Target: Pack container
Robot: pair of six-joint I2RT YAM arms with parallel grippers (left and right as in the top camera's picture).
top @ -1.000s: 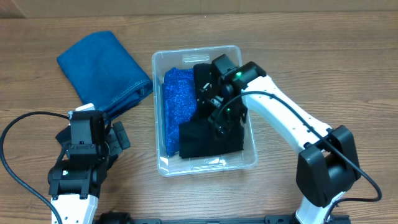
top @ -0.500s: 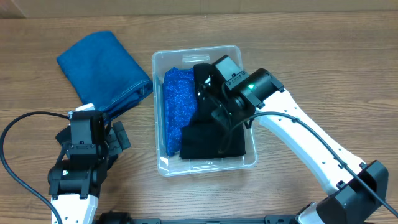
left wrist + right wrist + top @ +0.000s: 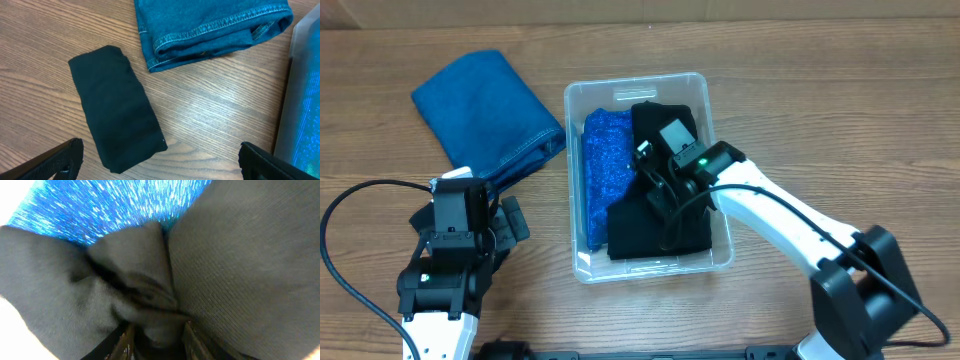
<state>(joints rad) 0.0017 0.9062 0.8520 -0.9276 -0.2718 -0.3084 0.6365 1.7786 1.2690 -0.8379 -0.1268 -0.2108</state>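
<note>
The clear container (image 3: 632, 82) stands mid-table and holds a sparkly blue cloth (image 3: 604, 170) on its left side and black cloth (image 3: 665, 228) on its right. My right gripper (image 3: 656, 186) is down inside the container. In the right wrist view its fingers (image 3: 157, 330) are partly open around a bunched fold of the black cloth (image 3: 240, 255), with the blue cloth (image 3: 115, 205) behind. My left gripper (image 3: 160, 162) is open and empty, well above the table beside a folded black cloth (image 3: 117, 125). The container wall (image 3: 306, 75) is at its right.
A folded blue denim piece (image 3: 485, 105) lies at the back left of the container; its hem shows in the left wrist view (image 3: 210, 25). The left arm (image 3: 450, 250) sits at the front left with a black cable looping round it.
My right gripper has moved toward the front and deeper into the container, onto the black cloth. The left arm has not moved.
</note>
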